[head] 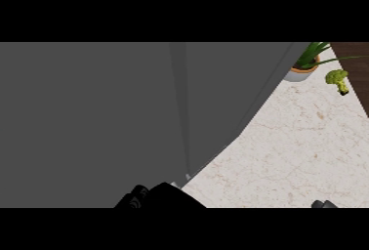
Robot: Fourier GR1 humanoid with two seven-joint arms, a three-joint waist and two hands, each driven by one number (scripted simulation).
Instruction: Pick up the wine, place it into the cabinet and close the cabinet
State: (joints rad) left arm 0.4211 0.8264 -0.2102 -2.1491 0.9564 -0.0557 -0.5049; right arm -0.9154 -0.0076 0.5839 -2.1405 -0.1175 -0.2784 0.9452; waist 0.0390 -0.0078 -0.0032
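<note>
The cabinet (108, 122) fills most of the head view. It is a flat, plain, dark grey face with a slightly darker vertical band running down its middle, and its right edge slants from the upper right down to the bottom centre. The wine does not show; where it is cannot be told from this view.

The left hand (162, 197) is a black mass right at the cabinet's lower corner, seemingly against it. Whether it is released, clenched or grasping something cannot be told. Only a sliver of the right hand (323, 204) shows, well to the right of the cabinet, and its state is also unclear.

The pale marbled counter (302, 146) lies to the right of the cabinet. A potted plant (304, 72) stands beside the cabinet's upper edge, with a broccoli (337, 78) just beyond it.
</note>
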